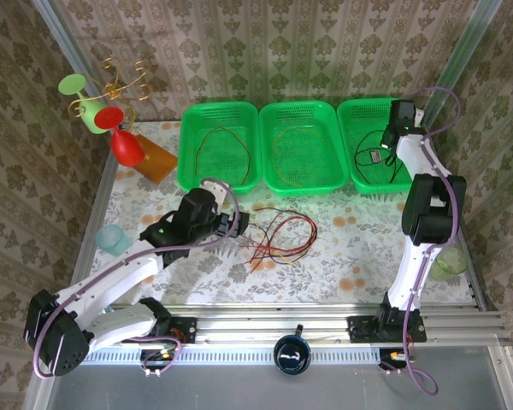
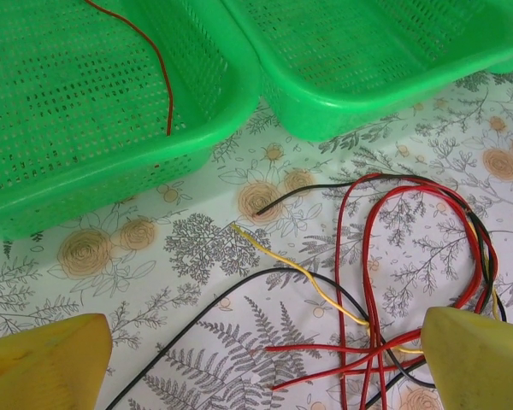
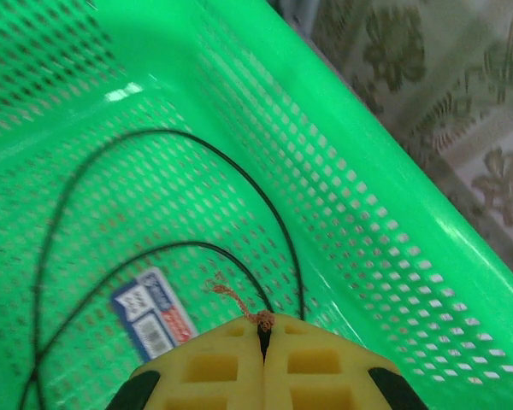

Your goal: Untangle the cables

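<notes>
Glossy perforated green plastic baskets (image 2: 350, 102), smooth plastic-coated cables (image 2: 372, 346), matt floral-printed table cover (image 2: 197, 248)

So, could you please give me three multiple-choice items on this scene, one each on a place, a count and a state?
1. Where does the tangle lie?
A. on the table, in front of the baskets
B. in the middle basket
C. in a cup
2. How many green baskets are there?
A. two
B. three
C. four
3. How is the left gripper?
A. shut on a red cable
B. shut with nothing in it
C. open
Key: 1 A, it lies on the table short of their near rims; 2 B, three stand in a row at the far side; 3 C, its fingers stand wide apart over the tangle.
</notes>
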